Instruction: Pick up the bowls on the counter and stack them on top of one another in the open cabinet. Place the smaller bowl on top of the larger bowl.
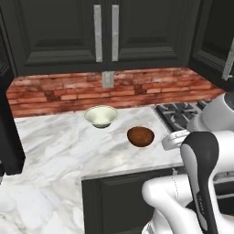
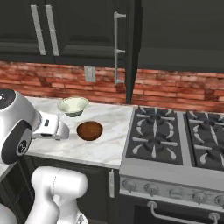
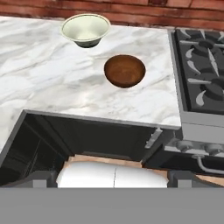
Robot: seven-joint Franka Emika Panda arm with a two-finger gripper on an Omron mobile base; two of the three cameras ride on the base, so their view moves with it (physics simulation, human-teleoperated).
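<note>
The larger bowl, cream with a green tint, stands upright on the white marble counter near the brick wall. The smaller bowl, glossy reddish-brown, sits to its right and closer to the counter's front edge, apart from it. My gripper hovers in front of the counter, short of both bowls, open with nothing between its widely spread tips. The open cabinet hangs above the stove, its door swung out edge-on.
A gas stove adjoins the counter on the right. A shut double-door black cabinet hangs over the bowls. The brick backsplash carries a wall outlet. The marble continues to the left around a corner.
</note>
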